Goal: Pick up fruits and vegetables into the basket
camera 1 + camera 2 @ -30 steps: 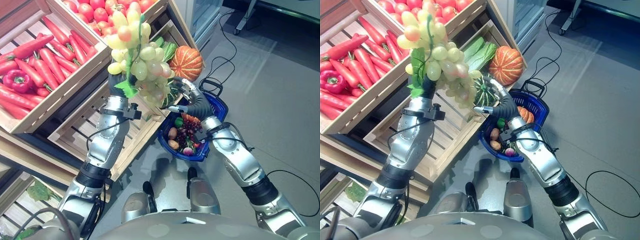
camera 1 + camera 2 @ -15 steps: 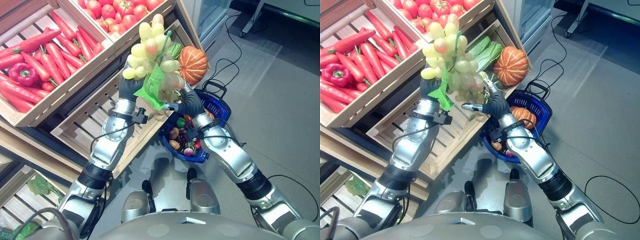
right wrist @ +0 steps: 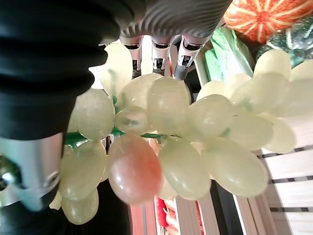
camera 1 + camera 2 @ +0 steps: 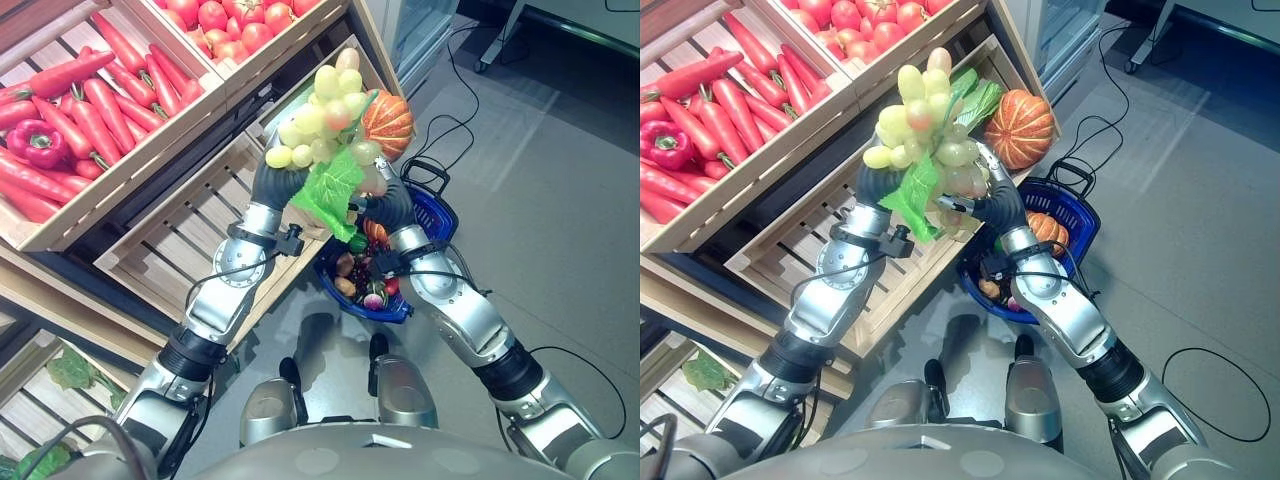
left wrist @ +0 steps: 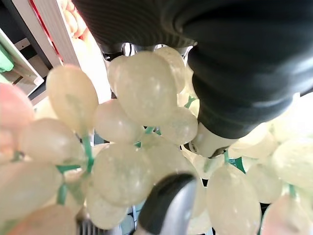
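Pale green grapes [image 4: 325, 125], a large bunch with a bright leaf, hang between our two hands, held up in front of the wooden crates [image 4: 190, 215]. Our left hand [image 4: 270, 185] curls around the bunch at nine o'clock. Our right hand [image 4: 992, 205] meets it at three o'clock, its fingers reaching over the grapes. The blue basket [image 4: 432, 205] sits on the floor at about five o'clock, below the bunch, already holding produce. We judge the bunch light, floppy and slippery; gripping near the stem looks safest.
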Controlling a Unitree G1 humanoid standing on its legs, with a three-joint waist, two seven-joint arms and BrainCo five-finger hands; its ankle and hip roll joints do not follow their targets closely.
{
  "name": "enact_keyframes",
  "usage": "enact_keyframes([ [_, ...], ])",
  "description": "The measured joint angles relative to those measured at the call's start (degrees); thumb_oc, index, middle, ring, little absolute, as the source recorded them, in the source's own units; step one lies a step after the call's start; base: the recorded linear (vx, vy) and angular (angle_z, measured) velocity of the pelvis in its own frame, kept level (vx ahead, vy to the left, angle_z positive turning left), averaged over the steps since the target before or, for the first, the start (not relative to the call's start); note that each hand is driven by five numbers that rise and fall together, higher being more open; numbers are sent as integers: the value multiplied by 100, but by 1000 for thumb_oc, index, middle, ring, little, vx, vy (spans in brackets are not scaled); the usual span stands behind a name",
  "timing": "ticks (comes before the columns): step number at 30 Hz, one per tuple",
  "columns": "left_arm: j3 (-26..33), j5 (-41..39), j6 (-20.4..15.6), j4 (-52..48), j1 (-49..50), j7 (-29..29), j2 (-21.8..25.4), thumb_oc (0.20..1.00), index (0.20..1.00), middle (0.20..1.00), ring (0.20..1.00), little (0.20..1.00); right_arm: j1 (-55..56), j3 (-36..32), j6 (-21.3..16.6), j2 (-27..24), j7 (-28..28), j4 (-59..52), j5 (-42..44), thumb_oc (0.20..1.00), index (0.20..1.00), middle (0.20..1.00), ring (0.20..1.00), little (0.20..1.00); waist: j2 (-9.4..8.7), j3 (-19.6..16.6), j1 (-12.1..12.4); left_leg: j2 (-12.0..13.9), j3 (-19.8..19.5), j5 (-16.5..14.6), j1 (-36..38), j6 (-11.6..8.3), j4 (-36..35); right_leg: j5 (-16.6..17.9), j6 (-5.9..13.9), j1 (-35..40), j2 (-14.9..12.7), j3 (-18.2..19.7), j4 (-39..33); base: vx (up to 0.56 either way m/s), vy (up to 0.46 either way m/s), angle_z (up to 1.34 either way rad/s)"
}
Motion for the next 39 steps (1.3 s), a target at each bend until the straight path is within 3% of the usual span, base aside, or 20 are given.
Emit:
enact_keyframes([
  [7,-78,10,-6,0,-69,-142,28,200,200,200,200,200,3,62,17,14,-7,123,117,1000,1000,1000,1000,1000,-1,0,7,0,-15,0,-22,0,-2,1,0,1,0,-34,-16,0,0,0],
  [17,-276,155,-5,0,-211,-363,190,200,200,200,200,200,2,193,574,144,215,497,247,1000,1000,1000,1000,1000,-25,14,18,2,-44,0,-53,-1,-3,3,0,6,3,-78,-51,0,0,0],
  [22,-301,172,1,0,-216,-548,210,200,200,200,200,200,-10,292,662,205,384,639,241,1000,1000,1000,1000,1000,-44,25,36,3,-55,0,-53,-2,-3,4,2,15,2,-88,-56,0,0,0],
  [24,-361,164,12,0,-253,-617,210,200,200,200,200,200,-10,296,663,204,453,669,235,520,520,520,520,520,-48,27,49,2,-58,0,-53,-2,-3,5,3,21,0,-91,-58,0,0,0],
  [25,-394,163,22,0,-290,-662,211,200,200,200,200,200,-11,297,662,204,501,669,230,200,200,200,200,200,-48,27,52,2,-61,0,-53,-2,-3,5,3,23,-1,-93,-58,0,0,0],
  [31,-432,-20,238,-76,-401,-806,184,200,200,200,200,200,-80,314,571,203,599,669,229,200,200,200,200,200,-49,27,59,3,-64,0,-53,-2,-3,6,2,30,-1,-99,-59,0,0,0],
  [39,-433,-284,470,-405,-526,-637,22,200,200,200,200,200,-98,422,-8,233,416,566,133,200,200,200,200,200,-48,27,83,2,-105,0,-29,-2,1,6,2,99,-4,-111,-83,-5,1,2],
])
